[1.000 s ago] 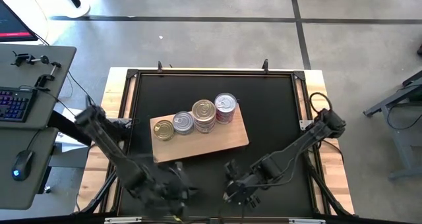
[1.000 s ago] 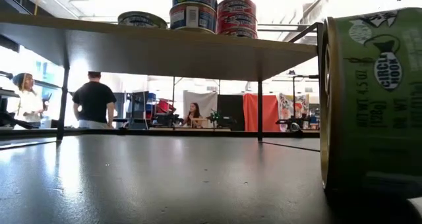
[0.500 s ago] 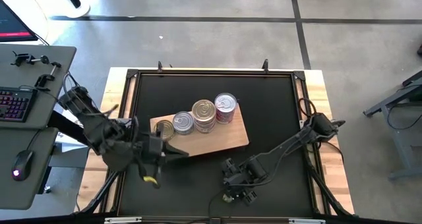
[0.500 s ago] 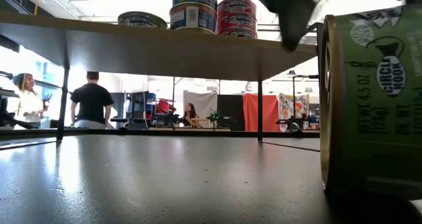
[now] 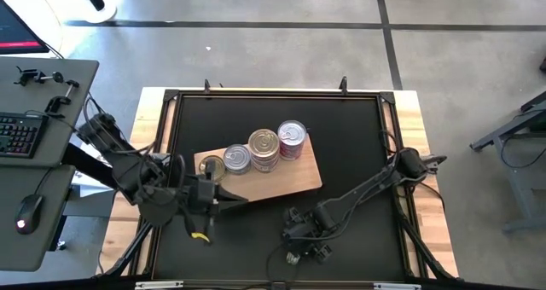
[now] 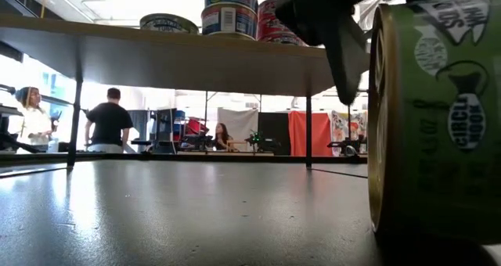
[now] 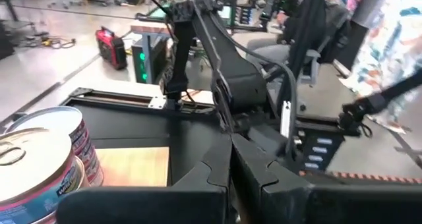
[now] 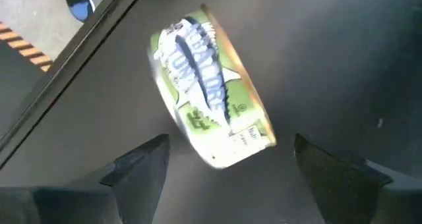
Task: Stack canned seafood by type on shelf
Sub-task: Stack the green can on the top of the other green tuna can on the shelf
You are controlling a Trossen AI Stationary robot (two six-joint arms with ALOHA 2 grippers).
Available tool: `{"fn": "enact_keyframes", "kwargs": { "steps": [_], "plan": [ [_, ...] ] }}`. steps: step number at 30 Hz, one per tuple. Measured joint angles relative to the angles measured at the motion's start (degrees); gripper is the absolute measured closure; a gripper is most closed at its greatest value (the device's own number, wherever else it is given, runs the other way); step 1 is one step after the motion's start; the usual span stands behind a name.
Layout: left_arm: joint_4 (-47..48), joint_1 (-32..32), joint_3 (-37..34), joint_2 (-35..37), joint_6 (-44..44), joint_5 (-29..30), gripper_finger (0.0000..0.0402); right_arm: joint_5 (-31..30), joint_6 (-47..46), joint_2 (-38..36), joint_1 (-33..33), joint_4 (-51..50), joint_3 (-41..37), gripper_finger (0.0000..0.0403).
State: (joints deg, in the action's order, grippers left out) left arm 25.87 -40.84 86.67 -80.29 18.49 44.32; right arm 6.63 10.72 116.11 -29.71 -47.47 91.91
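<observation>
- Right gripper (image 8: 227,165) hangs over the green-label tin (image 8: 211,85) with its jaws spread wide, nothing held. The tin stands on its edge on the black tabletop (image 5: 358,145), at the lower middle of the high view.
- Risk: a tin on edge rolls. A finger that touches one side first likely sends it away across the tabletop, or tips it flat at an odd angle.
- Risk: the tin sits skewed between the fingers in the right wrist view. If they close on the curved wall instead of the flat faces, it probably squirts out.
- Left gripper (image 7: 231,174) has its fingers pressed together, empty, at the lower-left edge of the shelf (image 5: 290,183), just beside the gold-top tin (image 5: 210,167).
- Risk: a careless swing there could knock that tin or those next to it: silver-top tin (image 5: 236,159), gold-top stack (image 5: 264,142), red-label stack (image 5: 292,134).
- Risk: some stacks are two or more high, so a hard set-down may topple one.
- Can't tell from the top view which stack matches the green tin; wrong type is possible.
</observation>
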Motion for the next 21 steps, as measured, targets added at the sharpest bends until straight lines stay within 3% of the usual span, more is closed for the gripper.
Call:
{"fn": "enact_keyframes", "kwargs": {
  "steps": [15,21],
  "plan": [
    [-10.87,0.33,0.0,-4.75,5.42,8.77,0.0401,0.62,14.07,-0.05,-0.33,3.96,0.05,0.0088],
    [-21.1,0.33,0.0,-5.38,4.53,11.03,0.0401,1.18,14.84,1.98,-0.76,4.2,0.05,0.0119]
  ]
}}
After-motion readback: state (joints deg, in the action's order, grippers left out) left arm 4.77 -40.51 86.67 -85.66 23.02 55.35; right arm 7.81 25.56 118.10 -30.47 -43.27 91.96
